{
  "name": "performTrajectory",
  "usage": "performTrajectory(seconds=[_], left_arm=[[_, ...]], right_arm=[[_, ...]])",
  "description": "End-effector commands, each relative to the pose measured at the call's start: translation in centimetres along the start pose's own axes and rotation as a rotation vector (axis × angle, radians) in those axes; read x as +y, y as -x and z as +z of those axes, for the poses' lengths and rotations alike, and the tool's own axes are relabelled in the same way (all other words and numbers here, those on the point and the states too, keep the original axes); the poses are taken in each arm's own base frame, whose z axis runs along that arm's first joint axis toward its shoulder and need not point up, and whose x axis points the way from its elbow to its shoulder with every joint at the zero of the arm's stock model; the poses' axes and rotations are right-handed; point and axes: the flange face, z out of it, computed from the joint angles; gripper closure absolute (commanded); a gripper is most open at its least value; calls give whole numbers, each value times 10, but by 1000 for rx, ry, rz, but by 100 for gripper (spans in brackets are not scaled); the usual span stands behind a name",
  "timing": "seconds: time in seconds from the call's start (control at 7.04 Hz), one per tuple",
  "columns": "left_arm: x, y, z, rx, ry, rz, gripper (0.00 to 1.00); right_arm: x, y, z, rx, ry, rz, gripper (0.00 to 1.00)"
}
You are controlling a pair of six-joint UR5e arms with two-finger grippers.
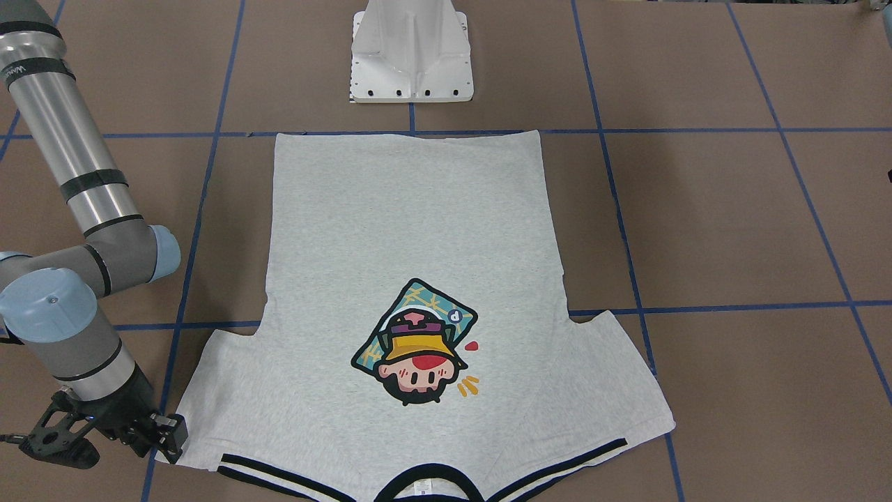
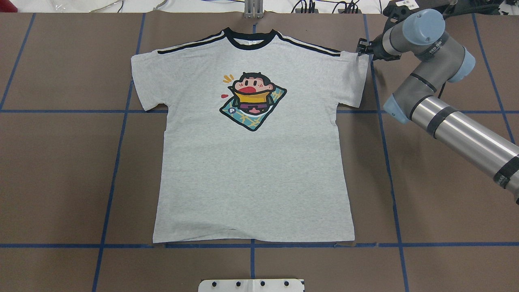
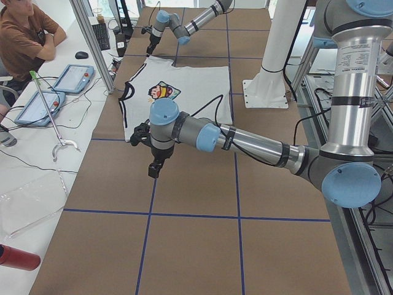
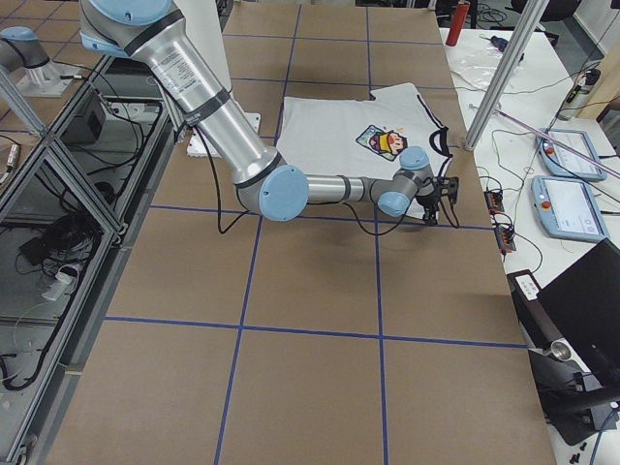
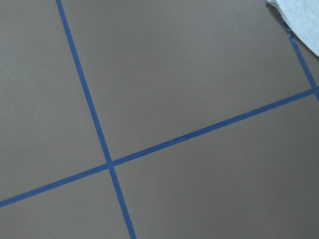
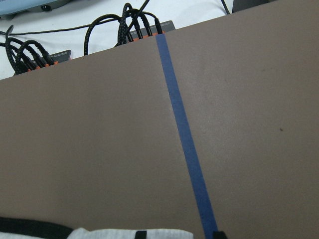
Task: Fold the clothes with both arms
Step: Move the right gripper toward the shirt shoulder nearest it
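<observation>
The light grey T-shirt (image 1: 411, 230) (image 2: 251, 170) lies flat and spread out, print side up, with its black neckband at the table's far edge from the robot. My right gripper (image 1: 171, 439) (image 2: 360, 48) sits low at the outer corner of one sleeve. In the right wrist view its two fingertips (image 6: 141, 234) show about half open and closing, with the sleeve edge (image 6: 109, 233) between them. My left gripper (image 3: 153, 167) hovers over bare table beyond the other sleeve; I cannot tell whether it is open or shut. The left wrist view catches only a shirt corner (image 5: 299, 20).
The white pedestal base (image 1: 411, 56) (image 2: 251, 285) stands at the shirt's hem side. Blue tape lines (image 2: 251, 245) grid the brown table. A seated person (image 3: 24, 37), teach pendants (image 3: 73, 77) and cables (image 6: 124, 30) are at the side desk past the neckband edge.
</observation>
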Motion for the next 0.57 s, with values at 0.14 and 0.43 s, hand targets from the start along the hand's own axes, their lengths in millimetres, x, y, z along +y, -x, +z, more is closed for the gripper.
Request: performTrajectory(seconds=[0.14, 0.43], left_arm=[[0, 1, 0, -2, -1, -1, 1], [0, 1, 0, -2, -1, -1, 1]], right_arm=[[1, -2, 2, 5, 3, 1, 83], [-1, 2, 0, -2, 1, 1, 100]])
